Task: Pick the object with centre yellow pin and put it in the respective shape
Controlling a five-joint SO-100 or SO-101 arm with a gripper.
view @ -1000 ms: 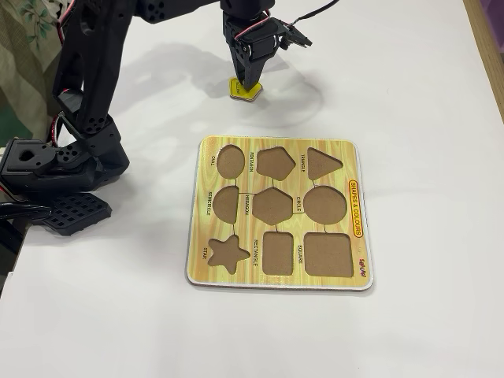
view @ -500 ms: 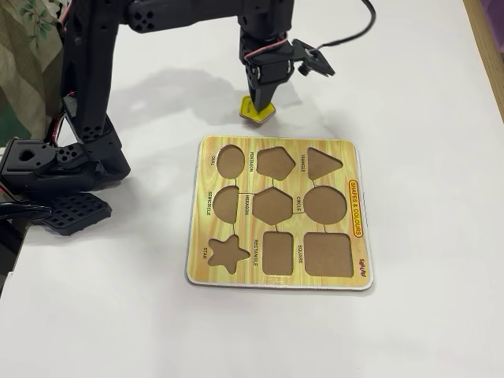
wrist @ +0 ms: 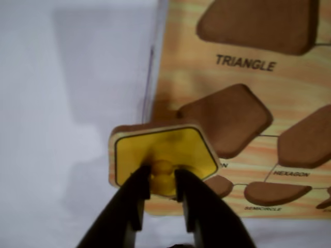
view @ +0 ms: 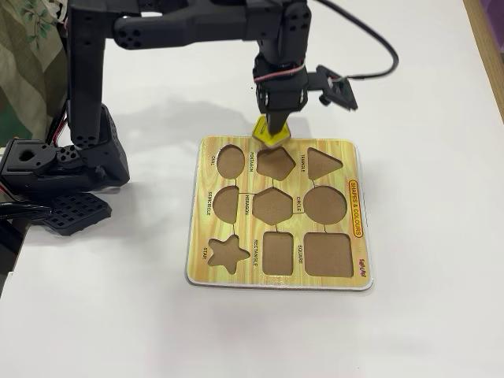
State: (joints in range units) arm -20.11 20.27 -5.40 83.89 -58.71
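Observation:
My gripper (wrist: 163, 178) is shut on the yellow pin (wrist: 163, 175) at the centre of a yellow pentagon piece (wrist: 170, 150). In the fixed view the gripper (view: 273, 130) holds the piece (view: 268, 134) tilted over the far edge of the wooden shape board (view: 356, 228). The empty pentagon recess (wrist: 227, 119) lies just beyond the piece in the wrist view, and just in front of it in the fixed view (view: 275, 163). The piece overlaps the board's edge and is not seated in the recess.
The board has other empty recesses: triangle (view: 322, 162), oval (view: 230, 161), hexagon (view: 272, 206), circle (view: 324, 205), star (view: 227, 252), rectangle (view: 277, 253), square (view: 327, 253). The arm's base (view: 63, 169) stands at the left on the white table.

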